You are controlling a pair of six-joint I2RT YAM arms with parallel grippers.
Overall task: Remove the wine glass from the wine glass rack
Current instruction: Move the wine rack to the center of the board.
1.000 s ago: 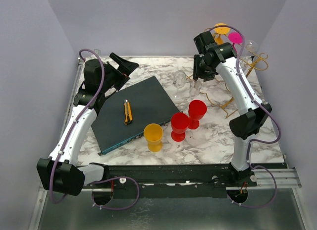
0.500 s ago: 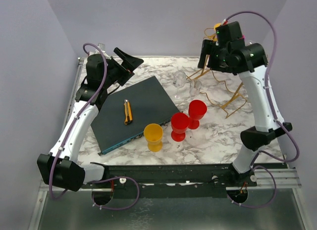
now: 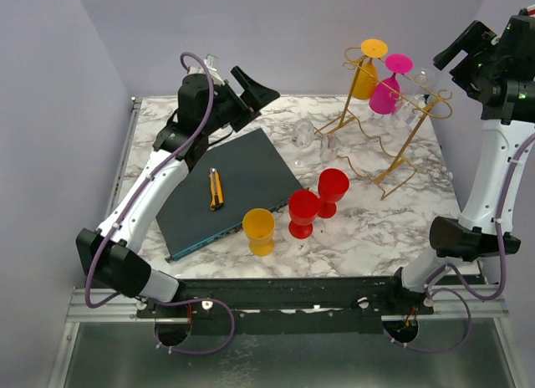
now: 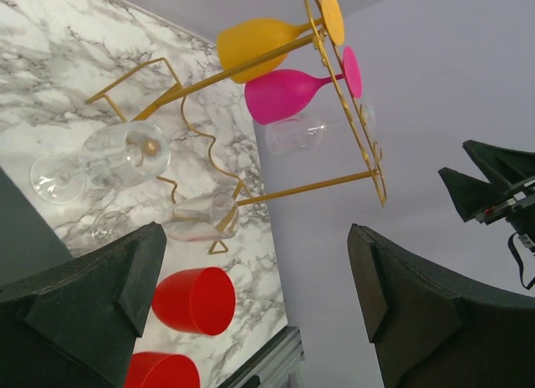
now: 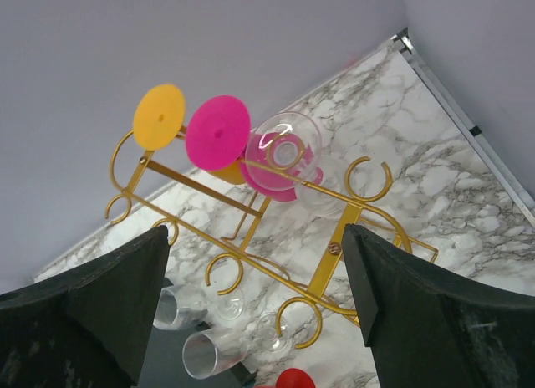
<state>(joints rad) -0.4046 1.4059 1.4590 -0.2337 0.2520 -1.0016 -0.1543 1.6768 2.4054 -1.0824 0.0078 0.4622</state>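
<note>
Right gripper: jaws spread, empty, poised above the wine glass rack. Hanging beneath it: yellow glass, pink glass, clear glass. Two clear glasses stand unracked. Left gripper: spread, empty. Task judged partway.

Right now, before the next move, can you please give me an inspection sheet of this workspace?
Surface: marble table, no spill seen.
Job's things: gold wine glass rack upright; orange glass, pink glass and clear glass hang on it.
Clutter: two clear glasses standing by the rack's foot; dark board carrying a utility knife; yellow cup; two red cups.
Tools: left tool open, empty; right tool open, empty, raised to the right of the rack.
Cables: purple cables along both arms, no snag seen.
Surroundings: lilac walls, nothing else seen.
</note>
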